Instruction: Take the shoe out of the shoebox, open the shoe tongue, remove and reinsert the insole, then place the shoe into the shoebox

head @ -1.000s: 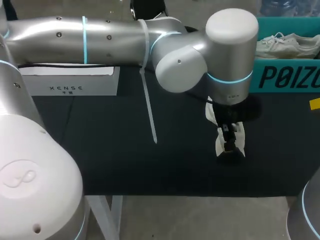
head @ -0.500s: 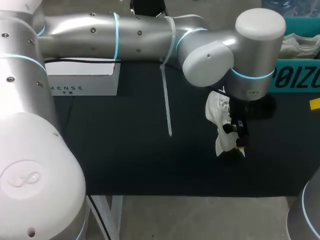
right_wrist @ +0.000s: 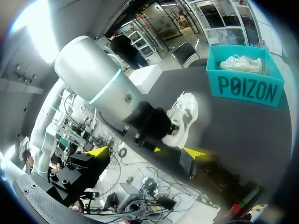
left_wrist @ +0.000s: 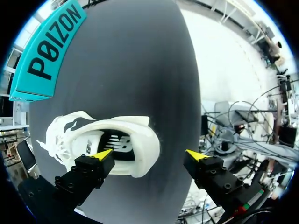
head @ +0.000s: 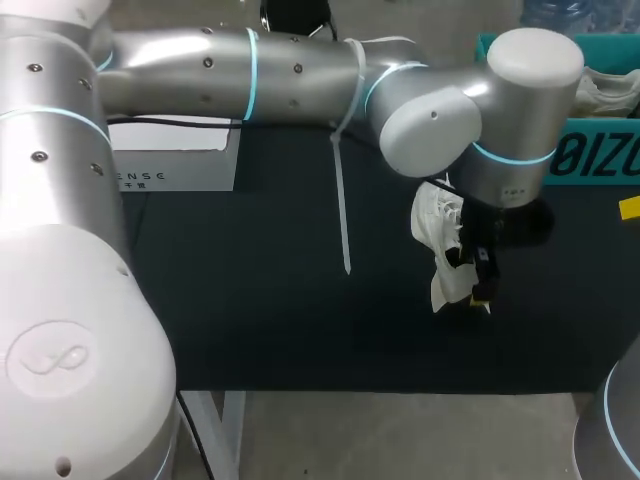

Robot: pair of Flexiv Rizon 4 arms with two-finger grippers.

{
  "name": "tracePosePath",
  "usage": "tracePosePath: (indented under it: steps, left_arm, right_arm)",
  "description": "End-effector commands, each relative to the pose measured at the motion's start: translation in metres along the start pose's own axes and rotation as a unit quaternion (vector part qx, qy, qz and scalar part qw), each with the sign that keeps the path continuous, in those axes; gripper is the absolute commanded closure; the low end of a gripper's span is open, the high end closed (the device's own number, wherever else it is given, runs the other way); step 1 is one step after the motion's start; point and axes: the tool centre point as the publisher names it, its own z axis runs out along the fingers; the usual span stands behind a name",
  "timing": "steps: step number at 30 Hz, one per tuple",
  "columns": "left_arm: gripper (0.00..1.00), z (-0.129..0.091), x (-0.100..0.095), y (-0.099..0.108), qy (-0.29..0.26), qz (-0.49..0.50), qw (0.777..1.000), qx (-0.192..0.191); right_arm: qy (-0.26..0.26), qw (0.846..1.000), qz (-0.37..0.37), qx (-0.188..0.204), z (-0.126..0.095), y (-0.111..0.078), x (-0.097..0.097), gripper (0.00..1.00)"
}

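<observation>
A white shoe lies on the black table, toe toward the back of the table, with the teal shoebox off to the right. My left gripper hangs over the shoe's heel end. In the left wrist view the left gripper is open: one fingertip sits at the shoe's mouth above the dark insole, the other stands clear beyond the heel. A second white shoe rests inside the shoebox. My right gripper is open and empty, well back from the shoe and the shoebox.
A white box stands at the back left of the table. A white cable tie dangles from my left arm. A small yellow piece shows at the table's right edge. Part of my right arm is at the front right.
My left arm has swung to the right, carrying its gripper from over the shoe's middle to its heel side. The shoe has stayed in place.
</observation>
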Motion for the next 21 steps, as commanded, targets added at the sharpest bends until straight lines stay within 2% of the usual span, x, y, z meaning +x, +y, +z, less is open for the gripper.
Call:
tracePosePath:
  steps: [1, 3, 4, 5, 6, 7, 21]
  left_arm:
    - [0.00, 0.008, 0.000, -0.001, 0.002, 0.002, 1.000, -0.001]
    - [0.00, 0.012, 0.001, -0.001, 0.005, 0.004, 1.000, -0.002]
    - [0.20, 0.014, 0.001, -0.001, 0.006, 0.004, 1.000, -0.002]
    - [0.67, 0.015, 0.001, -0.001, 0.007, 0.004, 1.000, -0.003]
    - [0.96, 0.016, 0.001, -0.002, 0.007, 0.004, 1.000, -0.003]
    - [1.00, 0.017, 0.001, -0.002, 0.008, 0.004, 1.000, -0.004]
    - [1.00, 0.007, 0.003, 0.003, 0.007, 0.012, 1.000, 0.009]
  right_arm:
    - [-0.006, 1.000, 0.000, -0.008, -0.003, -0.010, 0.006, 0.00]
    - [-0.006, 1.000, 0.000, -0.008, -0.003, -0.010, 0.006, 0.00]
    - [-0.006, 1.000, 0.000, -0.008, -0.003, -0.010, 0.006, 0.00]
    - [-0.006, 1.000, 0.000, -0.008, -0.003, -0.010, 0.006, 0.00]
    - [-0.006, 1.000, 0.000, -0.008, -0.003, -0.010, 0.006, 0.00]
    - [-0.006, 1.000, 0.000, -0.008, -0.003, -0.010, 0.006, 0.00]
    - [-0.006, 1.000, 0.000, -0.008, -0.003, -0.010, 0.006, 0.00]
